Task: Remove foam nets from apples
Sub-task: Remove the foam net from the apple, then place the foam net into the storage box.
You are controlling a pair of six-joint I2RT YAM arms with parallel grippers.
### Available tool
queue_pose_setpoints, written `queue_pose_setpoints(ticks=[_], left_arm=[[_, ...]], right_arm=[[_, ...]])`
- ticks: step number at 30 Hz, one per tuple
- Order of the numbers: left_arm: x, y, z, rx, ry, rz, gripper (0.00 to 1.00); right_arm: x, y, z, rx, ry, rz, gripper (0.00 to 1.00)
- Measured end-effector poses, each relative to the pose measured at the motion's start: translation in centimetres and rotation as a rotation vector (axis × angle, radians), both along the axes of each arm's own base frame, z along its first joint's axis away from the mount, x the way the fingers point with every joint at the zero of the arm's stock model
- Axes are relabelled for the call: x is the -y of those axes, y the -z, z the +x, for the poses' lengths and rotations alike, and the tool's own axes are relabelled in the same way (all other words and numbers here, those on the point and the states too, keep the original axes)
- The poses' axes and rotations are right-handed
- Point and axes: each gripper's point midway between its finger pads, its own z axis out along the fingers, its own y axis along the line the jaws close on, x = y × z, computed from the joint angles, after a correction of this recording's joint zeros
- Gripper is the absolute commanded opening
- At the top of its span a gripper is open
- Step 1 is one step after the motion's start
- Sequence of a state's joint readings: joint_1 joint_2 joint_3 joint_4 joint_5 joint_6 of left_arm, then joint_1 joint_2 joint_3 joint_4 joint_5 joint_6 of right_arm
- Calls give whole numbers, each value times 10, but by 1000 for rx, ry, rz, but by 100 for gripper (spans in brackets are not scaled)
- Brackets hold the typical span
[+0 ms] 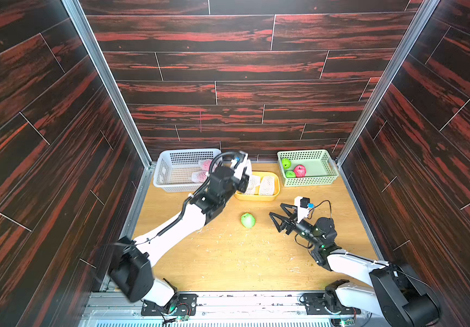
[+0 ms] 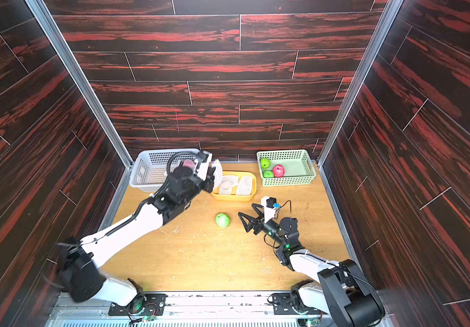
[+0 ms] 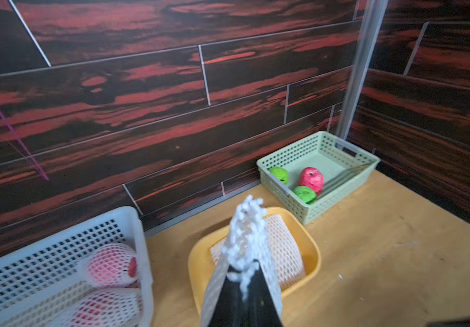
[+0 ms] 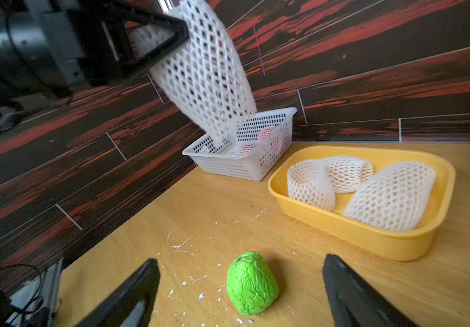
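My left hand [image 4: 181,34] held a foam net [image 4: 208,76] aloft at the edge of the yellow tray [image 4: 369,240]; release best once centred. My right hand [image 1: 276,209] stood wide beside the bare green apple [image 4: 252,286].

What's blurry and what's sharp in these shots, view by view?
Left wrist view: held foam net smeared, close to the lens. Right wrist view: green apple crisp, yellow tray sharp too. In both top views, left arm's elbow motion-blurred.
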State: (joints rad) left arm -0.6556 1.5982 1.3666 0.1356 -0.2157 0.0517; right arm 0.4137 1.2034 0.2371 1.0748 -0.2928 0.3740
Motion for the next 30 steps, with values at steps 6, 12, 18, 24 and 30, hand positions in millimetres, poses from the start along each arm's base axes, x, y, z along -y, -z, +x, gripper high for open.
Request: queue_pose_setpoints(ticks=[6,12,18,24,30], left_arm=[[15,44,80,-21,-198,182,0],[30,127,120,-124,-261,343,0],[41,173,119,-205,-239,397,0],[77,169,107,-198,-188,358,0],[108,182,106,-208,-146,317,0]], right_arm=[[12,-13,-1,52,65,14,93],[15,-17,-2,66,79,21,93],[16,-20,-3,79,82,23,93],[16,-20,-3,79,84,23,93],[16,-20,-2,79,82,22,94]])
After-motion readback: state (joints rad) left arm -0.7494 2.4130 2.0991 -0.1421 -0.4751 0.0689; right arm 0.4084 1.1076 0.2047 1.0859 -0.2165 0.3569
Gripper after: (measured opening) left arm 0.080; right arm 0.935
